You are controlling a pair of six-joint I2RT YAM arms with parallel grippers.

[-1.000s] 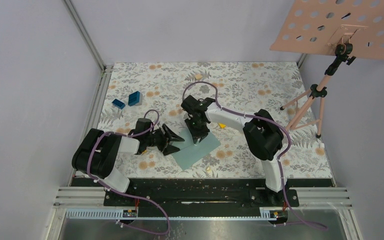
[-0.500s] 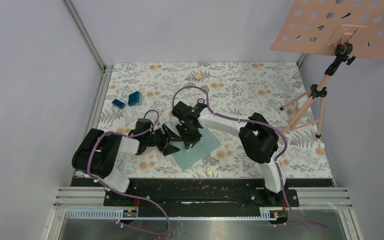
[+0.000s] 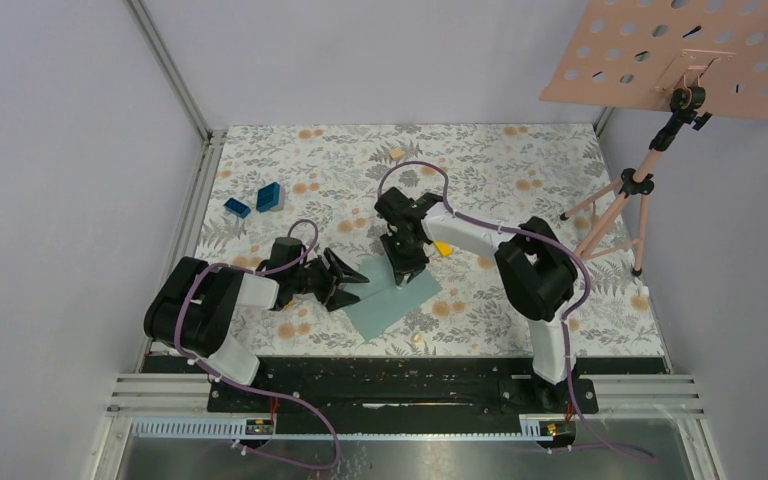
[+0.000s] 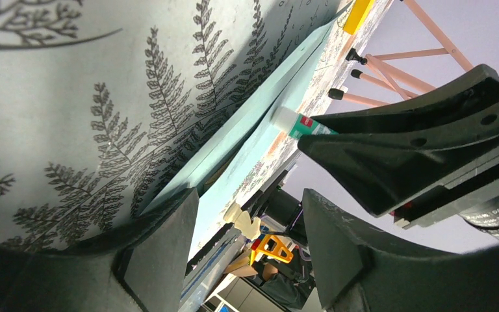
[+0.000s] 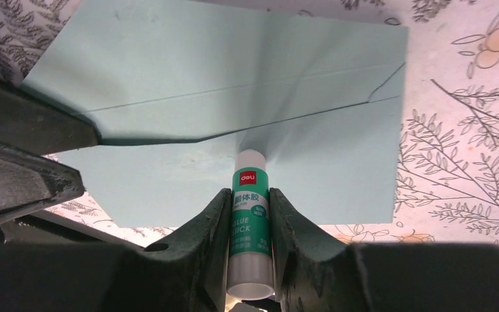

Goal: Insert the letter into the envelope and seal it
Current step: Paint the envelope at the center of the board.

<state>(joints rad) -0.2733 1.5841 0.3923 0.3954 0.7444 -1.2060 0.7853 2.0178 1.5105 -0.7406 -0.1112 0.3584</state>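
From above I see the envelope (image 3: 385, 312) lying flat on the floral table (image 3: 520, 170) between the two arms, one corner pointing toward the bases; its far end is covered by the right gripper (image 3: 405, 276), which reaches down over it; the wrist view shows that gripper's jaws narrowed and clamped on an upright-labelled glue stick (image 5: 251, 185), white end forward, sitting just under the pointed edge of the flap (image 5: 169, 123); whether that end actually touches the paper I cannot tell, nor whether it is a cap or bare glue; the stick's lower end is cut off by the frame; the flap casts a shadow on the body of the envelope, so it stands a little raised, but how far I cannot judge; the left gripper (image 3: 358, 285) rests at the envelope's left edge with its jaws spread wide and nothing pinched between them; from its own camera the paper's edge runs in beside one finger (image 4: 162, 260), and contact there is hard to make out; the letter I cannot find in any view; the pink perforated board (image 3: 660, 50) is cropped at the top and right; two blue blocks (image 3: 268, 196) sit close together on the left.
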